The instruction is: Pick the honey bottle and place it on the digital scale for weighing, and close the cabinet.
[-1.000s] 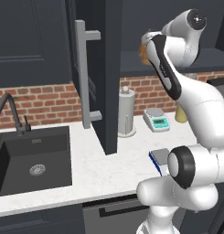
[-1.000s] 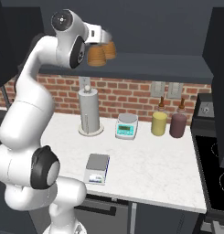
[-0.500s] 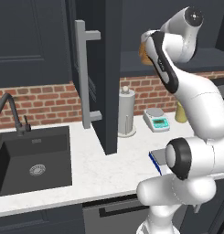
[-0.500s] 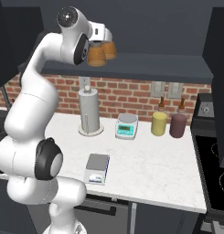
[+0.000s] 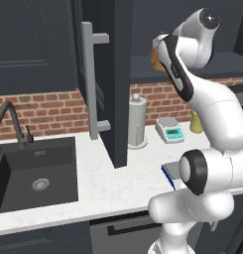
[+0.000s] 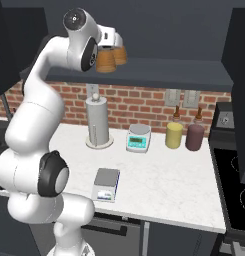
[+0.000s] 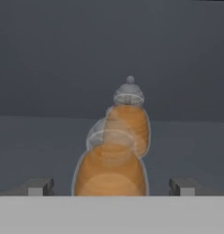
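Arm (image 6: 34, 125): glossy white rounded shells, fat tubular links. Dark charcoal discs cap the joints, one big at 8 o'clock in right base view, one small at 11. Black seam bands between segments. Finger tips (image 7: 39, 186): small, grey, blocky.

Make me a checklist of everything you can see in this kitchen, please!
Surface: white marbled counter, with a dark sink at its left end.
Job's things: honey bottle on the cabinet shelf, not yet gripped; digital scale near the counter's front edge, nothing on it; cabinet door open.
Clutter: a ribbed orange bottle just behind the honey bottle; paper towel roll; white scale; yellow jar and dark red jar.
Gripper: gripper open, one fingertip on each side of the honey bottle.
Cables: nothing seen.
Surroundings: brick wall, faucet, stove at the right.
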{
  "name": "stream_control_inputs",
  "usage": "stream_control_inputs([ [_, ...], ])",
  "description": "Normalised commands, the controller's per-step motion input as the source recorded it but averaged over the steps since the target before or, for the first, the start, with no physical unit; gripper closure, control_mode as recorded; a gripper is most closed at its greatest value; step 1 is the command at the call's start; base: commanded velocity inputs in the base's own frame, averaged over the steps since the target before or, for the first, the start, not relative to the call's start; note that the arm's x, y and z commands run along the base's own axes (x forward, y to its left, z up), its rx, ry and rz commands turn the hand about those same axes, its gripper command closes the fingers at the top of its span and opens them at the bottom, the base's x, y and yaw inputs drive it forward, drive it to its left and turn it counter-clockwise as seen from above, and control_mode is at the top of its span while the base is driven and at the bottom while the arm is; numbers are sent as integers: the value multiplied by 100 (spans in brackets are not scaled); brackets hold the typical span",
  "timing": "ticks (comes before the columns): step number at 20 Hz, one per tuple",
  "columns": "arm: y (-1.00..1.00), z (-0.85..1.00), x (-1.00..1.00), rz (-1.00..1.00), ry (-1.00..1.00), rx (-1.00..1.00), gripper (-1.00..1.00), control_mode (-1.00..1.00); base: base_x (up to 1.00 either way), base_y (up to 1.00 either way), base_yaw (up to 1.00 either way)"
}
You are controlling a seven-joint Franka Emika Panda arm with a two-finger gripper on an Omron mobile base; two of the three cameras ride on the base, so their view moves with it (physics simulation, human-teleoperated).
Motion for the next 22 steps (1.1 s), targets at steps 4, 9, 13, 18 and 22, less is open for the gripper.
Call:
stream_control_inputs([
  [4, 5, -31, 3, 0, 0, 0, -100, -100, 0, 0, 0],
  [9, 0, -5, 24, 0, 0, 0, -100, -100, 0, 0, 0],
  [13, 0, 0, 35, 0, 0, 0, -100, -100, 0, 0, 0],
  [18, 0, 0, 37, 0, 0, 0, -100, -100, 0, 0, 0],
  [22, 0, 0, 29, 0, 0, 0, -100, -100, 0, 0, 0],
])
